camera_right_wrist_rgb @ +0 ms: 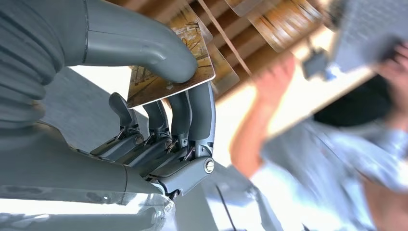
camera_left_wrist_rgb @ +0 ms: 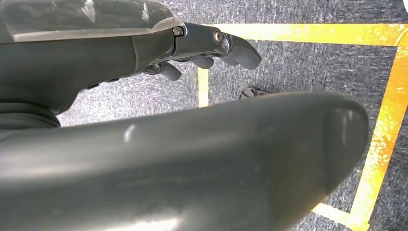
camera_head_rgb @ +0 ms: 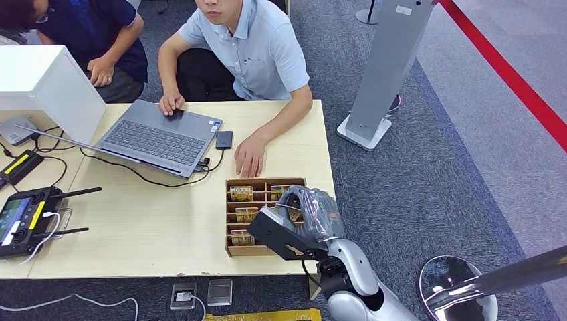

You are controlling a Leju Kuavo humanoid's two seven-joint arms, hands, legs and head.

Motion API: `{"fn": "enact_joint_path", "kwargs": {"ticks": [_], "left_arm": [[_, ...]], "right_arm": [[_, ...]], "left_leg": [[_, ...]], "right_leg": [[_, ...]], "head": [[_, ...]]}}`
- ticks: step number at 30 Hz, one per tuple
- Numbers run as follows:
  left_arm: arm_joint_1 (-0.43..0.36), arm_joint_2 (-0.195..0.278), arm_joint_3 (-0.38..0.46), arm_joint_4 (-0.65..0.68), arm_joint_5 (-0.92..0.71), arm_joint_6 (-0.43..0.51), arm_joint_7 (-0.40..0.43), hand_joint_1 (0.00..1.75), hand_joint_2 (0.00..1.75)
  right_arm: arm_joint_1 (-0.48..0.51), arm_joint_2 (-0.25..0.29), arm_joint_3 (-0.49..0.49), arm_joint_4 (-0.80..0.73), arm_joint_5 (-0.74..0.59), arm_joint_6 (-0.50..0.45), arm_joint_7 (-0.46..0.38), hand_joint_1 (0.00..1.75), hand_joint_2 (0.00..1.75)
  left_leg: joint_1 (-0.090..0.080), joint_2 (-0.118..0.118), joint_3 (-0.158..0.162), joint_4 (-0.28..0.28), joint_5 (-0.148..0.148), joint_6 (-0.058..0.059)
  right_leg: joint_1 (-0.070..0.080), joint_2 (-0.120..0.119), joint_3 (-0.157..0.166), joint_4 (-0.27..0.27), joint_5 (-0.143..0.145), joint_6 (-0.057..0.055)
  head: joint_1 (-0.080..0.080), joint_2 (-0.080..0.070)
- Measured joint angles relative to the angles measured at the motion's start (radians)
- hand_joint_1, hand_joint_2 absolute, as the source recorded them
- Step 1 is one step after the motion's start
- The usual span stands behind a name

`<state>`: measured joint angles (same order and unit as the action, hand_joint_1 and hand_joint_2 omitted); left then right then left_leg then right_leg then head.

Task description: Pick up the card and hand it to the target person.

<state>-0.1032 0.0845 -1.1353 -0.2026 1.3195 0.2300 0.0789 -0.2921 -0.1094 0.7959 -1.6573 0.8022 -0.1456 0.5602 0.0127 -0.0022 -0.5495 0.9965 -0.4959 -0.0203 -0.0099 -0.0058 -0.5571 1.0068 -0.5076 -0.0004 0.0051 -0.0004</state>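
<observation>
our right hand [camera_right_wrist_rgb: 159, 115] has a thin printed card w/ brown-gold artwork [camera_right_wrist_rgb: 166, 72] pinched btw the thick grey thumb and the darker fingers [camera_right_wrist_rgb: 192, 110], right over the shallow brown cardboard tray w/ divided slots [camera_head_rgb: 231, 251] where more of the same cards [camera_head_rgb: 241, 193] sit. main risk as we see it: the pinch is on a flat slick card near one edge, so it could pivot or slide out as soon as the arm swings, and it'd drop back in the tray or off the near table edge. second risk: the hand is low over the slots, so a sideways move before lifting could snag a divider, drag the light tray or flick other cards out. third: the person in the pale blue polo shirt [camera_head_rgb: 257, 47] has a hand [camera_head_rgb: 251, 157] flat on the table just beyond the tray, so a fast reach fwd could bump it; we can't tell if that's the target person. our left hand [camera_left_wrist_rgb: 211, 48] hangs over grey carpet w/ yellow tape lines [camera_left_wrist_rgb: 380, 139], fingers held open, holding nothing. surface is a pale wood table [camera_head_rgb: 147, 221], carrying an open grey laptop [camera_head_rgb: 160, 137], a dark phone [camera_head_rgb: 224, 139], black cables and a black handheld controller w/ antennas [camera_head_rgb: 23, 221]. room: grey carpet, a red barrier belt [camera_head_rgb: 515, 80], a grey upright stand on a white base [camera_head_rgb: 384, 73].
</observation>
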Motion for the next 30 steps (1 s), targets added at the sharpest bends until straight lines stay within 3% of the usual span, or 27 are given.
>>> {"fn": "enact_joint_path", "kwargs": {"ticks": [6, 12, 16, 20, 28, 30], "left_arm": [[-0.001, 0.0, 0.0, 0.0, -0.017, -0.013, -0.006, 0.0, 0.0], [-0.008, 0.0, -0.007, 0.0, -0.034, -0.031, -0.01, 0.0, 0.0], [-0.009, 0.0, -0.008, 0.0, -0.035, -0.034, -0.01, 0.0, 0.0], [-0.025, -0.001, -0.025, 0.0, -0.034, -0.055, -0.006, 0.0, 0.0], [-0.026, -0.001, -0.035, 0.0, -0.026, -0.075, -0.016, 0.0, 0.0], [-0.026, -0.001, -0.038, 0.0, -0.024, -0.076, -0.016, 0.0, 0.0]], "right_arm": [[-0.118, 0.0, 0.009, -0.036, -0.027, 0.016, -0.057, 1.4, 1.75], [-0.3, 0.065, 0.048, 0.107, -0.086, -0.005, -0.192, 1.4, 1.75], [-0.323, 0.077, 0.053, 0.134, -0.092, -0.011, -0.212, 1.4, 1.75], [-0.552, 0.24, 0.113, 0.579, -0.106, -0.049, -0.351, 1.4, 1.75], [-0.612, 0.331, 0.153, 0.871, -0.113, -0.08, -0.403, 1.4, 1.75], [-0.613, 0.344, 0.161, 0.912, -0.107, -0.085, -0.402, 0.7, 1.75]], "left_leg": [[0.0, 0.0, -0.001, 0.0, 0.0, 0.0], [0.0, -0.001, -0.001, 0.0, 0.001, 0.0], [0.0, -0.001, -0.002, 0.0, 0.001, 0.0], [0.0, -0.002, -0.003, 0.0, 0.001, 0.0], [0.0, -0.002, -0.003, 0.0, 0.001, 0.0], [0.0, -0.002, -0.003, 0.0, 0.001, 0.0]], "right_leg": [[0.0, 0.0, 0.0, 0.0, 0.0, 0.0], [0.0, -0.001, 0.0, 0.001, 0.0, 0.0], [0.0, -0.002, 0.0, 0.001, 0.0, 0.0], [0.0, -0.003, -0.001, 0.002, 0.0, 0.0], [0.0, -0.003, -0.001, 0.001, 0.0, 0.0], [0.0, -0.003, -0.001, 0.001, 0.0, 0.0]], "head": [[0.0, 0.0], [-0.001, 0.0], [0.0, 0.0], [-0.001, 0.0], [0.001, 0.0], [0.001, 0.0]]}}
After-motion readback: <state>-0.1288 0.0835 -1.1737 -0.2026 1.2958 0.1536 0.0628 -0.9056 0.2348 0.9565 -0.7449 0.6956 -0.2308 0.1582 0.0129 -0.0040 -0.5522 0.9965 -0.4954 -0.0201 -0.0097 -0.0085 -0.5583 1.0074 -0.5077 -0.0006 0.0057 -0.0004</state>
